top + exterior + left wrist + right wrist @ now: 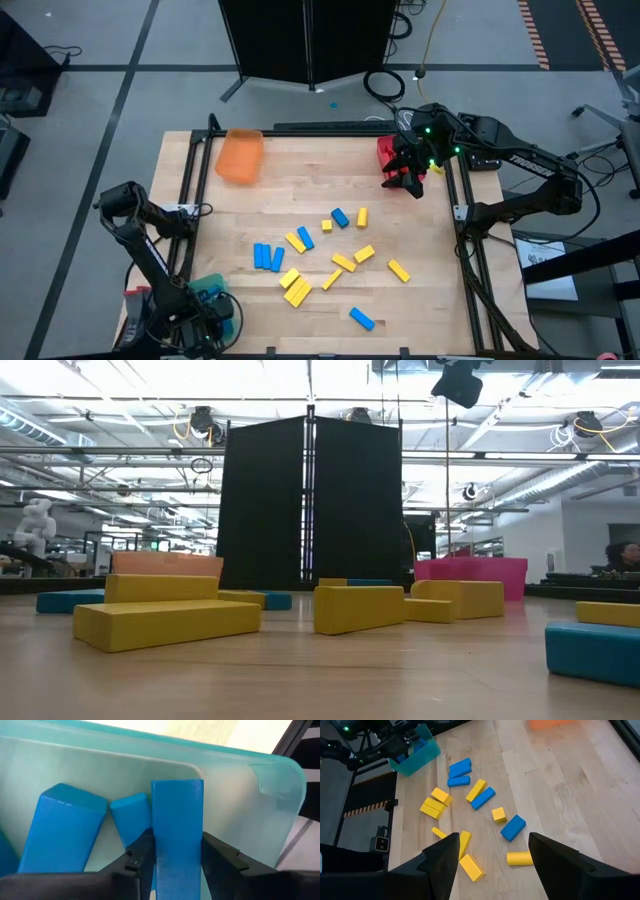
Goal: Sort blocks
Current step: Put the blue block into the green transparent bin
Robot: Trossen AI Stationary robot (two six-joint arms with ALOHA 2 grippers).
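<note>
Blocks are in two places at this moment; most of them, blue and yellow, lie loose on the middle of the wooden table (300, 170), and a few blue ones are already inside the green tray (207, 292) at the near left corner. The left gripper (176, 856) is down in this tray; its two fingers press on the long sides of one blue block (177, 827), so the block's long axis runs straight forward from the gripper, between the fingers, toward the tray wall; two other blue blocks (62, 832) lean just beside it. I judge that the coming move is the release; it depends on this, that the held block already stands over the tray floor and has free room in front, so the fingers need only to widen.

The right gripper (492, 852) hovers by the red tray (386, 152) at the far right corner; its fingers stand wide apart and hold nothing. From it the loose blocks lie forward and below, toward the table's middle; a blue block (513, 827) and a yellow block (520, 857) are the nearest, and they are clearly nearer to this arm than to the left one. The orange tray (240, 156) stands at the far left, well apart from both grippers.
</note>
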